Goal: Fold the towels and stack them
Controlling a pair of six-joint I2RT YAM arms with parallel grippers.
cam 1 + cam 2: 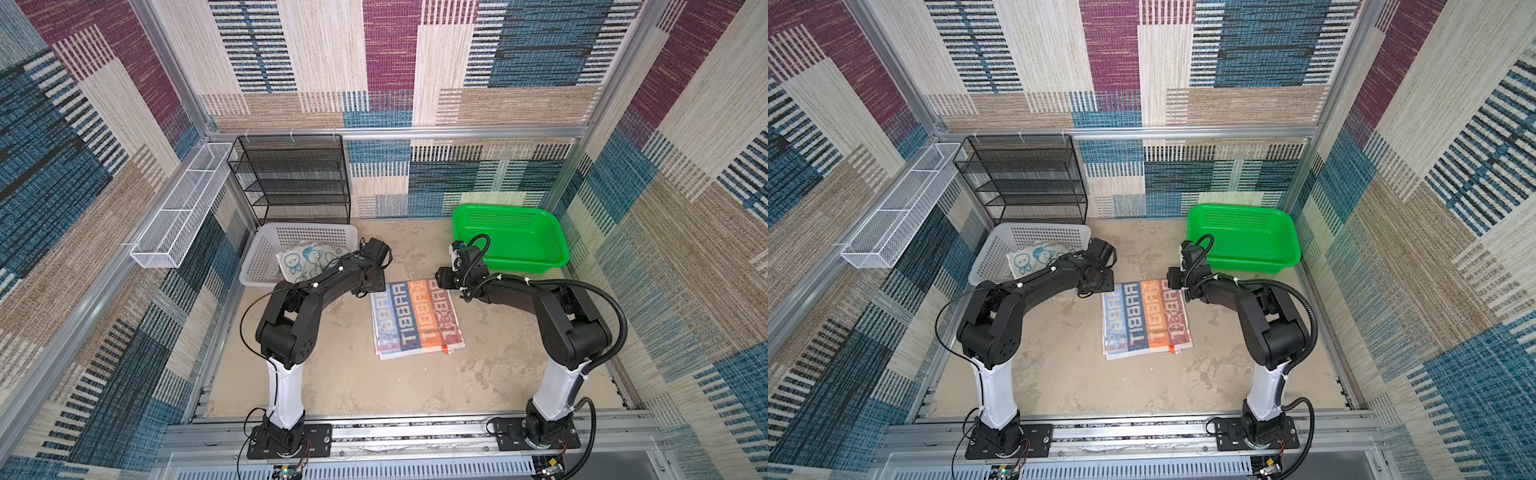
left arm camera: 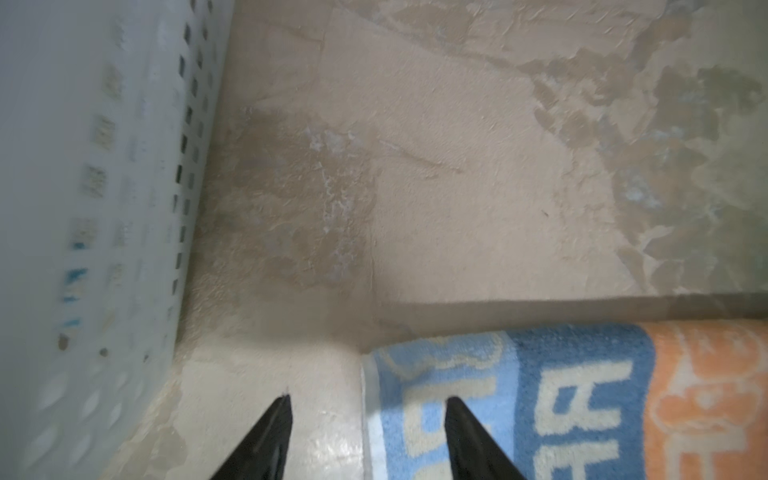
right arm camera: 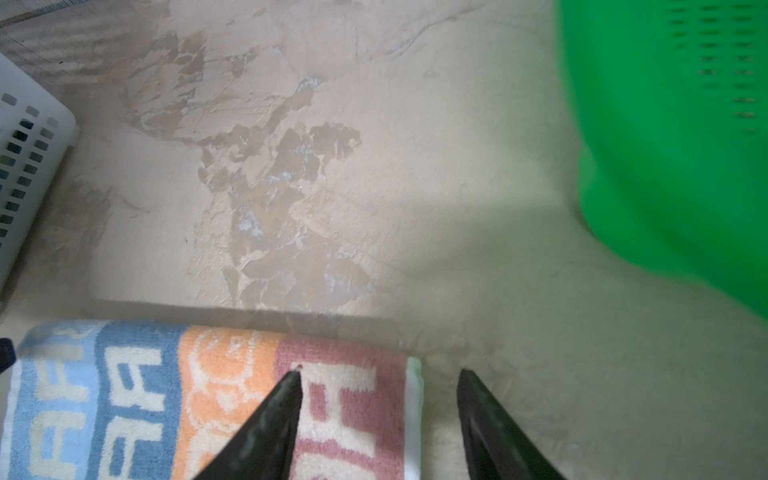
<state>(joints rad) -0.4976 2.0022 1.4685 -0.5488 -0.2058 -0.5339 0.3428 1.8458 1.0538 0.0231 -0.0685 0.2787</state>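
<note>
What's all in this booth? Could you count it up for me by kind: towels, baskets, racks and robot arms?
Towels: 2 (striped RABBIT towel, rabbit-face towel)
Plastic baskets: 2 (white basket, green basket)
Wire racks: 2 (black mesh shelf, white wire tray)
Robot arms: 2 (left arm, right arm)
Total: 8

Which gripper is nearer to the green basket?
Right. The right gripper is at the striped towel's corner near the green basket; the left gripper at its other rear corner, beside the white basket.
</note>
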